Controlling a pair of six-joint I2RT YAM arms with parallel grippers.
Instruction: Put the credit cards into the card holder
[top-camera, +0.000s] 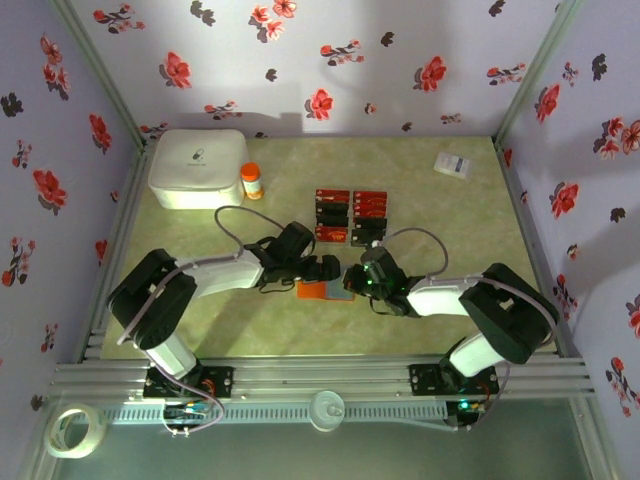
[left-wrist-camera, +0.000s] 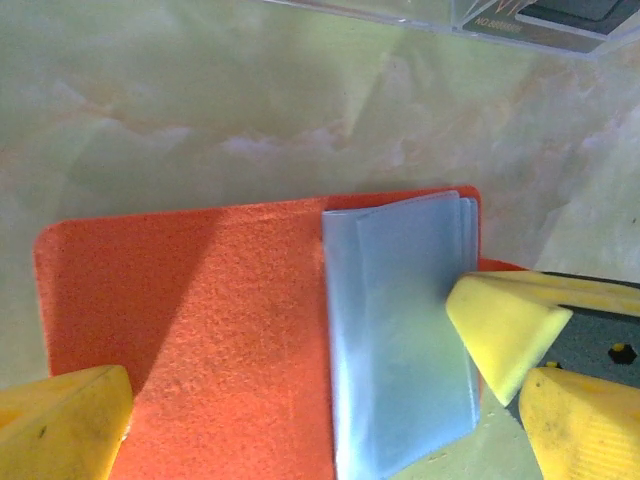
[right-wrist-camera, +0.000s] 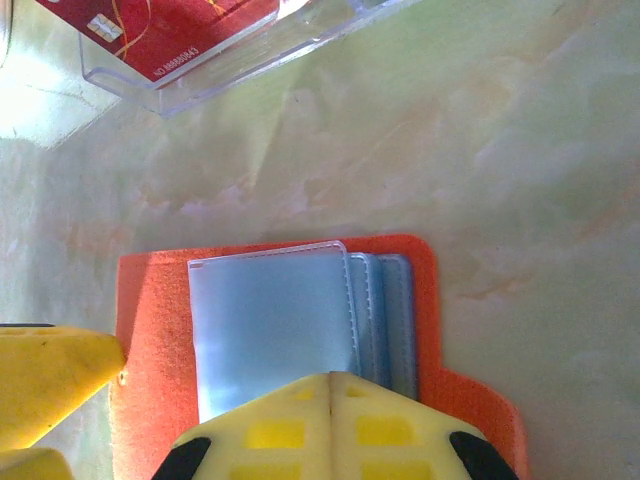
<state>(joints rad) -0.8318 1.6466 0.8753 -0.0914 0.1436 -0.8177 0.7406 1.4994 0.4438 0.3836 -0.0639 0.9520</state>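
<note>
Yellow foam-padded fingers (left-wrist-camera: 60, 425) of the left gripper (left-wrist-camera: 320, 430) stood spread as wide as they go, one on either side of the small orange-red felt card holder (left-wrist-camera: 200, 320), with nothing gripped between them. That holder lay opened flat on the pale marbled table (top-camera: 200, 300), near the middle and under the gripper tips, its bluish-grey plastic sleeves (right-wrist-camera: 270, 320) facing up. The right gripper (right-wrist-camera: 330, 405) was closed on one edge of the holder, apparently gripping it.

The step looked like readying the holder for a first card. It would go best if the right tip gripped lightly and stayed clear of the sleeve mouth. The left gripper would need to rise straight up before reaching away, so it did not drag the felt.

Just beyond the holder, a clear plastic tray (right-wrist-camera: 250, 60) held the red and black credit cards (top-camera: 350, 215), in two columns. The sleeves looked empty. At the far left, a white lidded box (top-camera: 197, 168) was shut, its contents hidden.
</note>
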